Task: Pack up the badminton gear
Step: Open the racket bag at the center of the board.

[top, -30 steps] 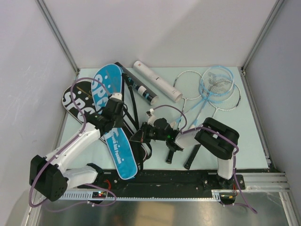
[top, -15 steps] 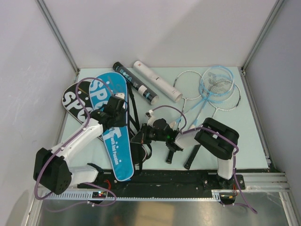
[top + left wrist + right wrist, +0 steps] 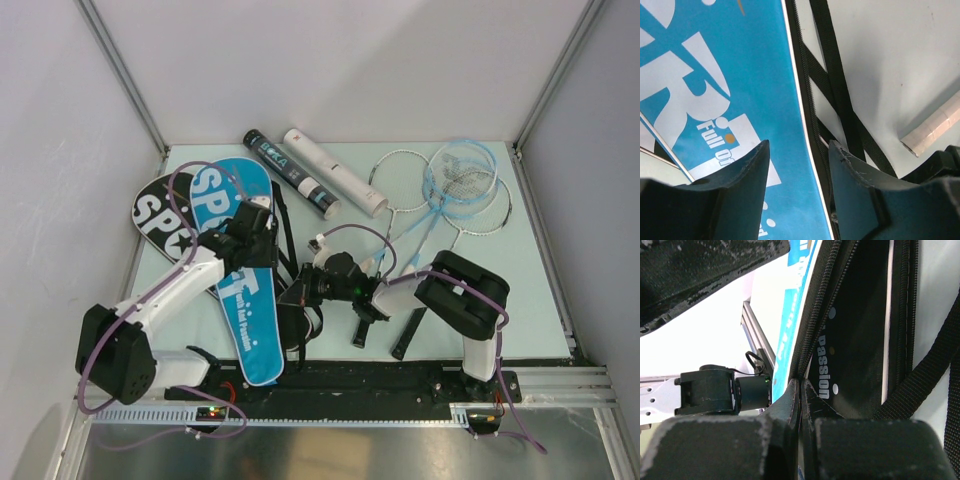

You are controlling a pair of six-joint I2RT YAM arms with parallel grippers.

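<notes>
The blue SPORT bag (image 3: 238,275) lies lengthwise at the left, overlapping the black SPORT bag (image 3: 158,215). My left gripper (image 3: 262,222) hovers open over the blue bag's right zip edge (image 3: 799,100), one finger on each side of it. My right gripper (image 3: 298,291) is shut on the bag's zip edge (image 3: 812,335) near its narrow end, where the black bag beneath with "passion" print (image 3: 850,340) shows. A black tube (image 3: 285,172) and a white tube (image 3: 335,172) lie at the back. Thin-framed rackets (image 3: 460,185) lie at the right.
Black bag straps (image 3: 835,90) run over the table beside the bag. A white wrapped handle end (image 3: 935,130) lies near them. Two black racket handles (image 3: 362,328) (image 3: 408,333) point at the near edge. Metal posts and walls close in the table.
The blue bag's wide end has moved nearer, uncovering more of the black tube. My left gripper has shifted a little right along the bag's edge. The right arm has stayed put.
</notes>
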